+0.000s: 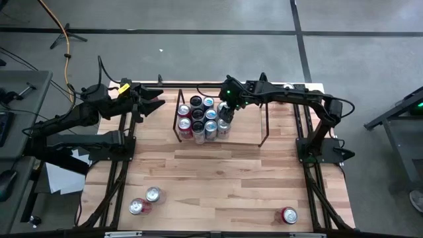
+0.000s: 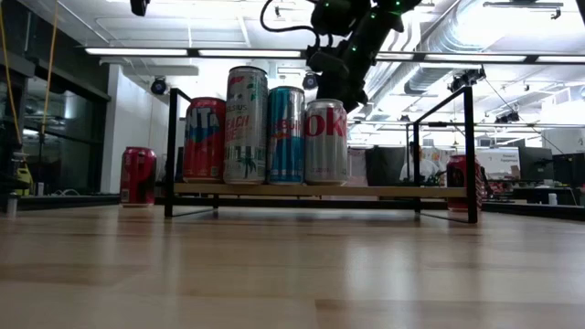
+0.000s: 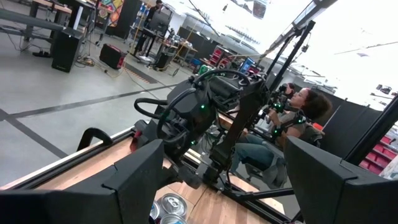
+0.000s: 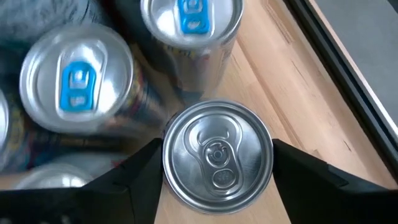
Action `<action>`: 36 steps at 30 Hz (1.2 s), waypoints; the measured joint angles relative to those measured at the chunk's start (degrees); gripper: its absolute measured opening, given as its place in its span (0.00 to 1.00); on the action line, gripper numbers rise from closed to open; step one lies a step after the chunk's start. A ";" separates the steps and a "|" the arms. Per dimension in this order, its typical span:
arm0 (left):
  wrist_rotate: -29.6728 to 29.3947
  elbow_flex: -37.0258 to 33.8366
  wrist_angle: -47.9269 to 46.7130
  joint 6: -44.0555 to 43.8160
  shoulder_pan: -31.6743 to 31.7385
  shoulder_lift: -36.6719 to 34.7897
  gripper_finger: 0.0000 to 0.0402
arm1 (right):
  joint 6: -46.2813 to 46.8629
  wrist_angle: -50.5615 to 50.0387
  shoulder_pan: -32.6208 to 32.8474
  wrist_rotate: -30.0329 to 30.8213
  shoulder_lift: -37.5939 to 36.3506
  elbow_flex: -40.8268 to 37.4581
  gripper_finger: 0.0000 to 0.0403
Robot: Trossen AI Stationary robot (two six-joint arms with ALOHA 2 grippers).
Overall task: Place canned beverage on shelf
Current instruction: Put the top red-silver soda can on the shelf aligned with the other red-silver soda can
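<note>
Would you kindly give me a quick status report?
Right hand astride silver can on shelf. Left hand open, waiting left of shelf. Neighbouring cans crowd close.

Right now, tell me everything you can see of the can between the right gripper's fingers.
The can is plain silver metal with a silver pull tab, unopened, standing upright on the shelf at the right edge of the cluster of other cans. The low view shows red lettering on the silver can in front of it. The right gripper is directly above it, one dark finger on each side of the rim; actual contact cannot be confirmed.
</note>
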 joint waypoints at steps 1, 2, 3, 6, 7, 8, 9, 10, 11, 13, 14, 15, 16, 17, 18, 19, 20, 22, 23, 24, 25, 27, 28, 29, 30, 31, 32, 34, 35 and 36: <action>0.01 0.00 0.02 0.00 0.01 -0.01 0.70 | -0.85 -1.01 0.00 0.05 -0.05 0.32 0.61; 0.01 0.00 0.02 0.00 -0.01 -0.02 0.70 | -1.92 -1.89 0.00 0.04 -0.07 0.66 0.60; 0.02 0.00 0.01 0.00 0.00 0.00 0.70 | -3.08 -2.72 0.00 -0.03 -0.07 1.11 0.60; 0.02 0.00 0.01 0.02 0.00 0.00 0.70 | -6.38 -4.99 -0.02 -0.11 -0.07 2.47 0.59; 0.01 0.00 0.01 0.02 0.01 -0.01 0.70 | -7.33 -5.28 -0.02 -0.13 -0.07 2.79 0.59; 0.01 0.00 0.01 0.04 0.01 -0.01 0.70 | -8.14 -5.37 -0.02 -0.21 -0.07 2.98 0.59; 0.01 0.00 0.01 0.02 0.00 -0.01 0.70 | -8.97 -5.33 -0.02 -0.53 -0.07 3.07 0.59; 0.02 0.00 0.00 0.02 0.00 -0.01 0.70 | -9.91 -5.23 -0.05 -1.31 -0.07 3.08 0.59; 0.01 0.00 0.02 0.02 0.01 -0.01 0.70 | -10.91 -5.26 -0.16 -2.51 -0.07 3.08 0.59; 0.00 0.00 0.02 0.00 -0.01 0.00 0.70 | -12.40 -5.47 -0.18 -4.49 -0.07 3.08 0.59; 0.02 0.00 0.00 0.00 0.01 0.00 0.70 | -12.90 -5.47 -0.15 -5.10 -0.07 3.04 0.59; 0.02 0.00 0.02 0.01 0.01 -0.01 0.70 | -13.36 -5.49 -0.13 -5.51 -0.07 3.02 0.59; 0.01 0.00 0.00 -0.01 0.00 0.00 0.70 | -13.55 -5.69 -0.13 -5.55 -0.07 3.02 0.59; 0.02 0.00 0.02 -0.04 0.00 0.00 0.70 | -13.65 -5.94 -0.10 -5.53 -0.07 3.02 0.59; 0.02 0.00 0.00 -0.04 -0.01 0.00 0.70 | -13.67 -6.10 -0.09 -5.62 -0.07 3.00 0.59; 0.01 0.00 0.01 -0.03 0.01 0.00 0.70 | -13.94 -6.12 -0.13 -5.84 -0.07 2.97 0.59; 0.01 -0.01 0.00 -0.02 0.00 0.00 0.70 | -14.66 -6.08 -0.13 -5.94 -0.07 2.95 0.59; 0.01 0.00 0.01 -0.06 0.00 0.00 0.70 | -16.55 -6.06 -0.13 -6.12 -0.07 2.95 0.59; 0.01 0.00 0.00 -0.04 0.01 0.00 0.70 | -17.34 -6.06 -0.15 -6.14 -0.07 2.95 0.59; 0.01 0.00 0.00 -0.04 0.00 0.00 0.70 | -17.81 -6.06 -0.15 -6.10 -0.07 2.95 0.59; 0.00 0.00 0.02 -0.05 -0.01 0.00 0.70 | -18.16 -6.08 -0.22 -6.10 -0.07 2.95 0.59; 0.02 0.00 0.01 -0.09 0.01 0.00 0.70 | -18.69 -6.06 -0.44 -6.14 -0.07 2.95 0.59; 0.02 0.00 0.00 -0.09 0.01 0.00 0.70 | -19.28 -6.07 -0.55 -6.18 -0.07 2.95 0.59; 0.02 -0.01 0.00 -0.09 -0.01 -0.01 0.70 | -20.31 -6.08 -0.68 -6.22 -0.07 2.95 0.59; 0.02 0.00 0.00 -0.09 0.01 0.00 0.70 | -21.75 -6.06 -0.75 -6.23 -0.07 2.95 0.59; 0.02 -0.01 0.02 -0.09 0.01 0.00 0.70 | -23.48 -6.06 -0.77 -6.16 -0.07 2.95 0.59; 0.02 -0.01 0.00 -0.09 0.00 0.00 0.70 | -25.44 -6.09 -0.79 -6.10 -0.07 2.95 0.59; 0.02 -0.02 0.00 -0.09 0.01 0.00 0.70 | -28.88 -6.27 -0.81 -6.10 -0.10 2.95 0.59; 0.02 0.00 0.00 -0.09 0.01 0.00 0.70 | -30.40 -6.47 -0.80 -6.12 -0.12 2.95 0.59; 0.02 0.00 0.00 -0.11 -0.01 0.00 0.70 | -31.91 -6.65 -0.79 -6.16 -0.16 2.95 0.59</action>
